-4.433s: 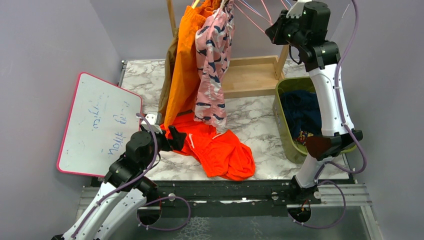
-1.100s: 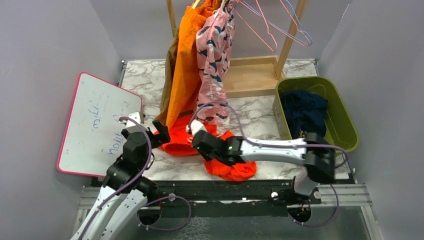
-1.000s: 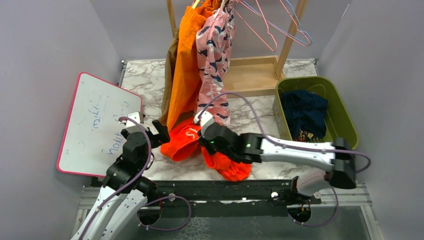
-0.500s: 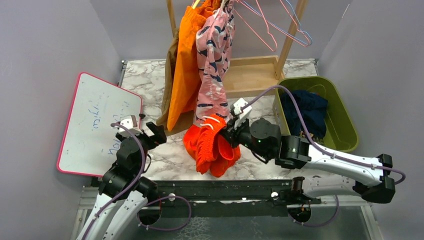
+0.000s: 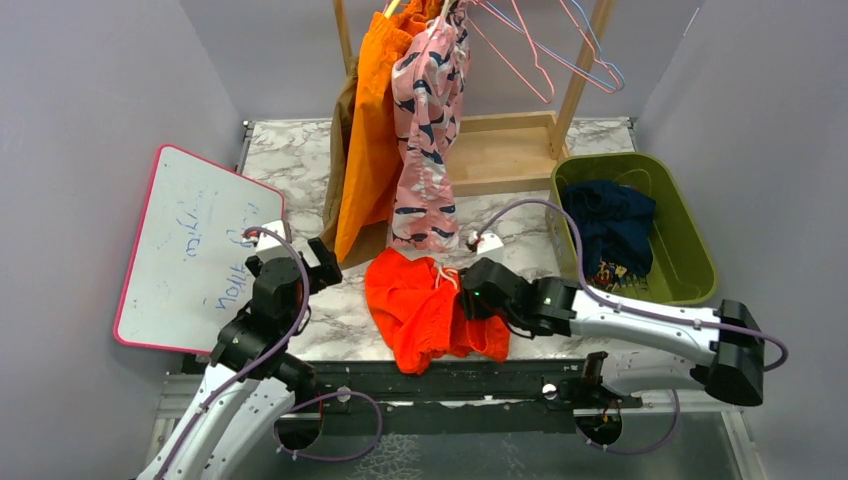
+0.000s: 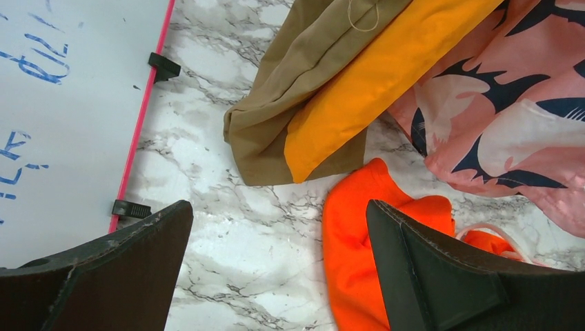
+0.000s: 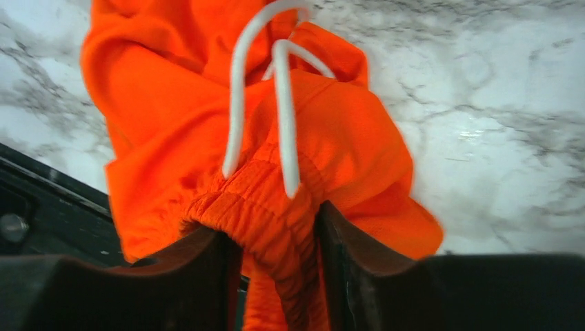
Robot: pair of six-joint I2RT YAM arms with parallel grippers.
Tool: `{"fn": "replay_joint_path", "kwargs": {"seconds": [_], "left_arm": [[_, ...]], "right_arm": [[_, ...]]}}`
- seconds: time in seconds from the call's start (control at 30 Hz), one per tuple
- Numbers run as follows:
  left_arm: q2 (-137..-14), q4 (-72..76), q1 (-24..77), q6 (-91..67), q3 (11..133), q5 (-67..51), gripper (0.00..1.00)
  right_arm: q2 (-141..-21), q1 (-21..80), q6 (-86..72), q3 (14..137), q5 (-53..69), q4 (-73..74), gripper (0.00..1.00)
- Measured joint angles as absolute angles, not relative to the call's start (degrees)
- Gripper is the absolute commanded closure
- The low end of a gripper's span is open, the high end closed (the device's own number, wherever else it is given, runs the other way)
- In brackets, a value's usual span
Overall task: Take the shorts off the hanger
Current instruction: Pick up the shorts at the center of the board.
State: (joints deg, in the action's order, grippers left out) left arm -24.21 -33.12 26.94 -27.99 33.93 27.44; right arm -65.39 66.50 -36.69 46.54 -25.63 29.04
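Red-orange shorts (image 5: 415, 310) lie crumpled on the marble table (image 5: 520, 225) near the front edge, white drawstring up, waistband pinched in my right gripper (image 7: 272, 238). Pink blotched pair (image 5: 428, 130), bright orange pair (image 5: 372, 130) and tan-brown pair (image 5: 337, 150) hang bunched together at the back. Navy pair (image 5: 608, 225) is heaped in the green bin (image 5: 690, 240).

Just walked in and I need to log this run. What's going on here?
The right gripper has the waistband of the red-orange shorts between its fingers, the pair lying crumpled on the marble table near its front edge. The left gripper hovers open and empty beside the whiteboard. The pink shorts, bright orange shorts and tan shorts hang from the rack, and the navy shorts lie in the green bin.
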Motion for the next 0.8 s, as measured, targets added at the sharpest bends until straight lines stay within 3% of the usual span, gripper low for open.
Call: {"fn": "replay_joint_path", "kwargs": {"seconds": [0.1,0.13,0.2,0.23,0.73,0.8], "left_arm": [[-24.7,-33.1,26.9,-27.9,33.9,27.0,0.01],[-24.6,-33.1,26.9,-27.9,33.9,27.0,0.01],[-24.5,-33.1,26.9,-27.9,33.9,26.8,0.01],[-24.3,-33.1,26.9,-27.9,33.9,26.8,0.01],[-22.9,-33.1,26.9,-27.8,33.9,26.4,0.01],[-22.9,-33.1,26.9,-27.8,33.9,26.4,0.01]], "right_arm": [[-71.2,66.0,-37.7,49.4,-22.0,27.1,0.41],[-73.3,66.0,-37.8,50.5,-20.4,26.4,0.34],[-78.1,65.9,-38.0,53.1,-17.1,25.7,0.04],[-81.8,65.9,-37.9,55.2,-14.6,25.4,0.0],[-99.0,66.5,-37.9,61.7,-13.1,30.0,0.0],[-101.2,67.4,-37.8,63.3,-15.8,31.4,0.08]]}}
